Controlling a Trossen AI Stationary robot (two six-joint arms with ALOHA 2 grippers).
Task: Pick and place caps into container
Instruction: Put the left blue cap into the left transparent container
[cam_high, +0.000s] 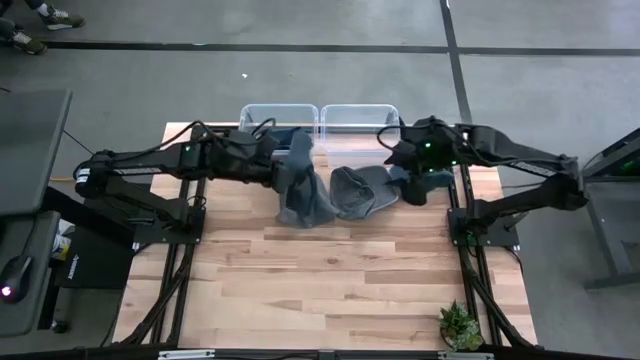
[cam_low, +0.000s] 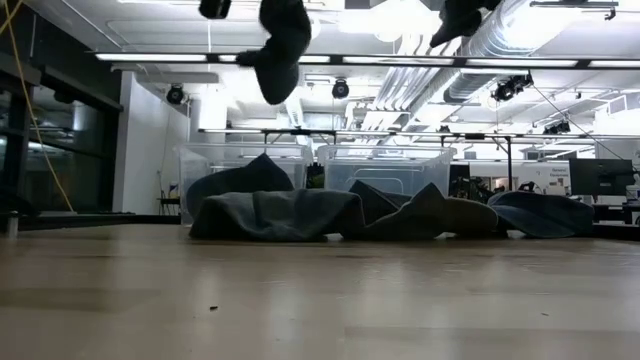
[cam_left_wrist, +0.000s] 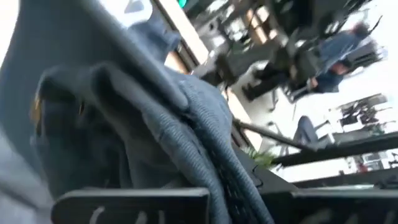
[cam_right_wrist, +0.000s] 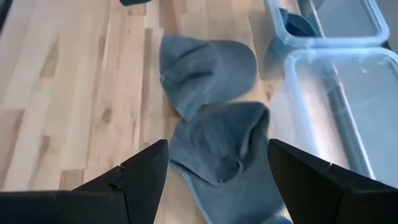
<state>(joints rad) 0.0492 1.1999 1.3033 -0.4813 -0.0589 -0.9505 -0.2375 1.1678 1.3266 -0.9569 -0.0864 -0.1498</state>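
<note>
Several soft denim-blue and grey caps lie crown-up in a row at the table's far middle: one (cam_high: 305, 205), one (cam_high: 360, 190) and one (cam_high: 415, 185). My left gripper (cam_high: 283, 160) is shut on a dark blue cap (cam_high: 297, 165) that hangs high above the table (cam_low: 280, 45), near the left container (cam_high: 278, 120). My right gripper (cam_right_wrist: 217, 165) stands open above a grey cap (cam_right_wrist: 224, 149), clear of it. A blue cap (cam_right_wrist: 297, 23) shows inside the left container. My left gripper pinches bunched, folded fabric of the dark cap (cam_left_wrist: 186, 124) between its two fingers; several layers show, and which part of the cap it is cannot be told. The cap hangs slack below the fingers (cam_low: 282, 60), lifted well clear of the table.
Two clear plastic containers stand side by side at the table's far edge, the right one (cam_high: 358, 120) beside my right arm. A small green plant (cam_high: 460, 325) sits at the near right corner. Bare wood (cam_high: 320, 280) stretches over the near half.
</note>
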